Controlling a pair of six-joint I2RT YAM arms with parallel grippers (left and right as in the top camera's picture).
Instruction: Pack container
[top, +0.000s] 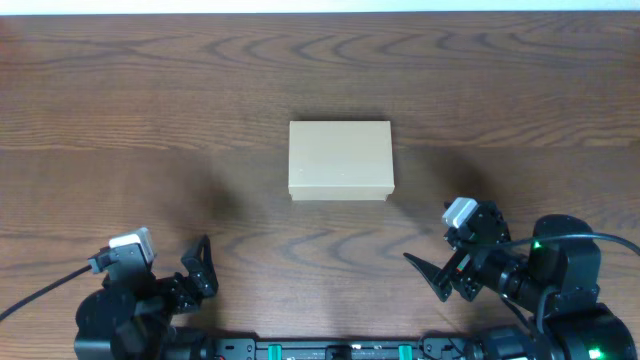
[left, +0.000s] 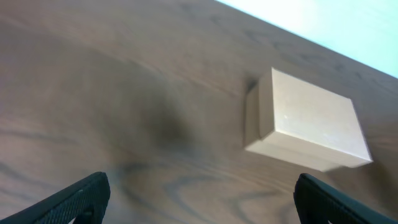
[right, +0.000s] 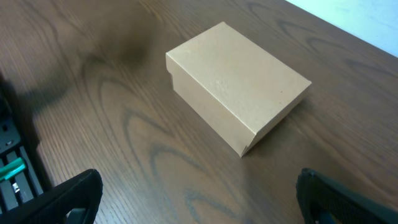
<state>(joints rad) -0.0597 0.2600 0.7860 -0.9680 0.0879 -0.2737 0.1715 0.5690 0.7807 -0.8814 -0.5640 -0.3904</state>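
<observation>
The wooden table (top: 150, 100) filled the overhead view, its dark grain running side to side. At its near edge, the right arm (top: 560, 290) sat folded low at about 5 o'clock from the table's middle, and the left arm (top: 120, 310) was folded low at about 7 o'clock. Both were partly cut off by the bottom of the frame. The container (top: 340, 160), a plain tan cardboard box, rested flat near the table's centre with its lid down, well apart from both arms. It lay at about 2 o'clock from the left gripper (top: 195, 268) and 11 o'clock from the right gripper (top: 440, 270). Each gripper had its jaws spread wide with nothing between them, and each pointed out over bare wood towards the box. In both wrist views only the dark fingertips (left: 90, 193) showed, at the lower corners, with the rest of each finger out of frame. What the box held could not be seen through the shut lid.
</observation>
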